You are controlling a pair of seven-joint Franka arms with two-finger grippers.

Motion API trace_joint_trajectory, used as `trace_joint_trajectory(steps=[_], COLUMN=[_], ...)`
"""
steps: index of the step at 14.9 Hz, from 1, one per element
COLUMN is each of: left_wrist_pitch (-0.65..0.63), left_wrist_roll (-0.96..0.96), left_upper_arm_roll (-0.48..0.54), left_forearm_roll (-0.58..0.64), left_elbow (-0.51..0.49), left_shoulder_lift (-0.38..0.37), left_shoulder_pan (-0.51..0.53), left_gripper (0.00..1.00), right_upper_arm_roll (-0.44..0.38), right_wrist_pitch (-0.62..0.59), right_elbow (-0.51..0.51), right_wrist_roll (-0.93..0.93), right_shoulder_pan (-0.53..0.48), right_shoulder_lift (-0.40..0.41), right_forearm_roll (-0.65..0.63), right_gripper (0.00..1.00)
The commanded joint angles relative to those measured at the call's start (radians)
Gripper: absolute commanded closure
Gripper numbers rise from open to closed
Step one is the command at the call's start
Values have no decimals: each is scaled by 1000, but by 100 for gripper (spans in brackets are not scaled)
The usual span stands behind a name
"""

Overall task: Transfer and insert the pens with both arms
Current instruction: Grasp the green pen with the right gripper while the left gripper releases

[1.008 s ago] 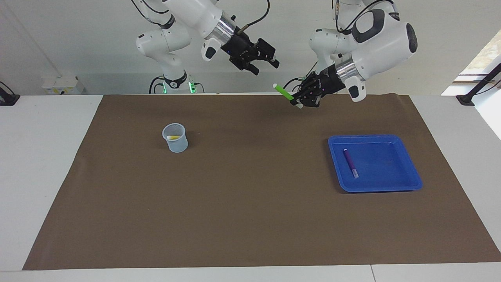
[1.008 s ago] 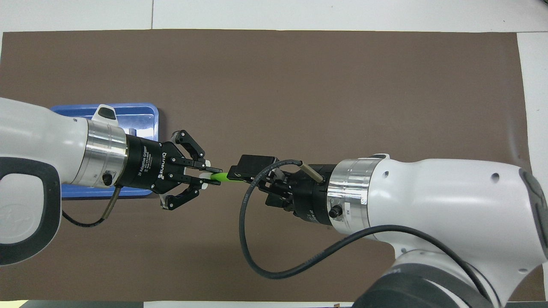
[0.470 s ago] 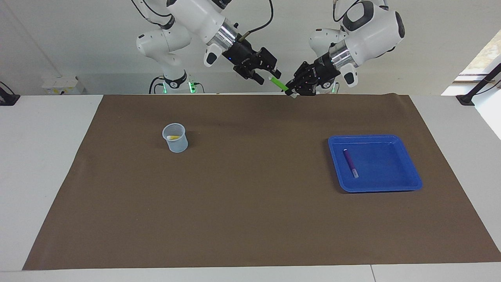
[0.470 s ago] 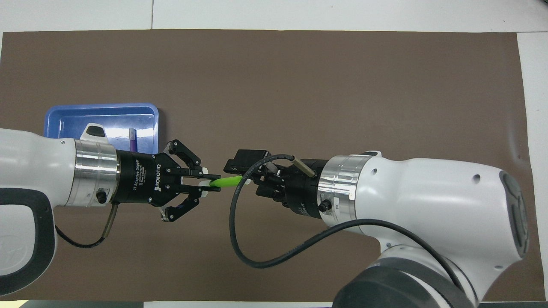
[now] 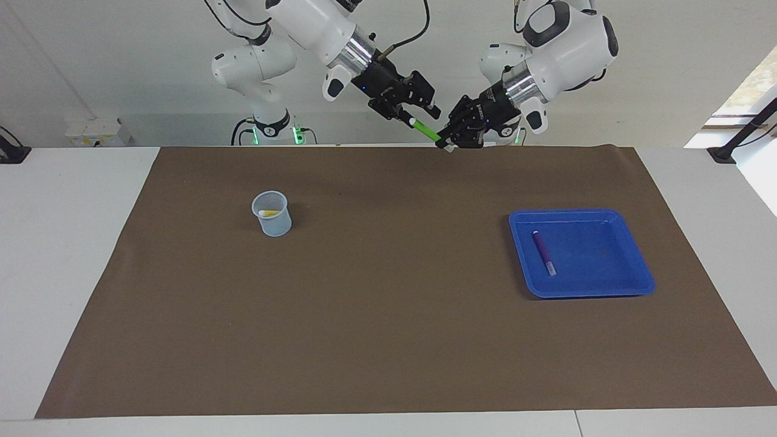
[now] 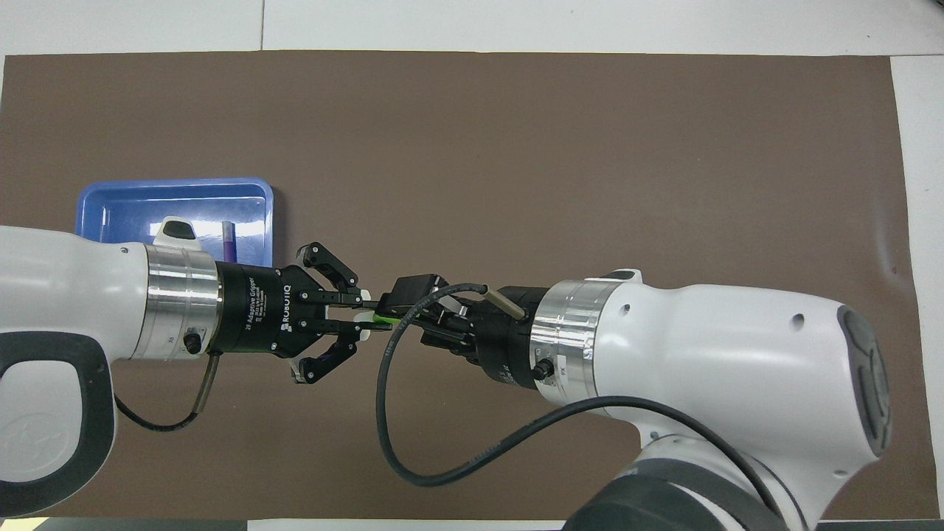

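Left end effector [image 5: 448, 136] pinches green pen [image 5: 427, 129] above tabletop's robot-side edge; right end effector [image 5: 414, 119] around pen's free end, finger state unclear

Both views are evenly and brightly lit; only soft shadows are cast on the brown mat [image 5: 388, 340]. Daylight glare is seen at a window [image 5: 756, 85]. Focus is kept sharp throughout.

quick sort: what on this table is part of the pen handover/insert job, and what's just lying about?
In the job:
- green pen, in the air, shut left gripper on one end, right gripper around the other
- purple pen, lying in the blue tray
- yellow pen, in the clear cup

Just lying about:
- brown mat
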Motion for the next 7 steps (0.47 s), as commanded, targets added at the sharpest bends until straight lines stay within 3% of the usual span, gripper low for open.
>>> trace_joint_trajectory(steps=[1, 7], left_wrist_pitch=[26, 32], left_wrist_roll=[-14, -14], left_upper_arm_roll=[5, 5], left_forearm_roll=[-19, -20], left_elbow=[-34, -36], left_shoulder_lift=[-28, -28], left_shoulder_pan=[-11, -6], left_gripper=[100, 100], right_upper_arm_roll=[1, 0], right_wrist_pitch=[0, 13], right_elbow=[-11, -9], right_wrist_roll=[-5, -6], right_shoulder_pan=[-7, -24], right_shoulder_lift=[-9, -8], right_forearm_roll=[-18, -18], right_gripper=[52, 52])
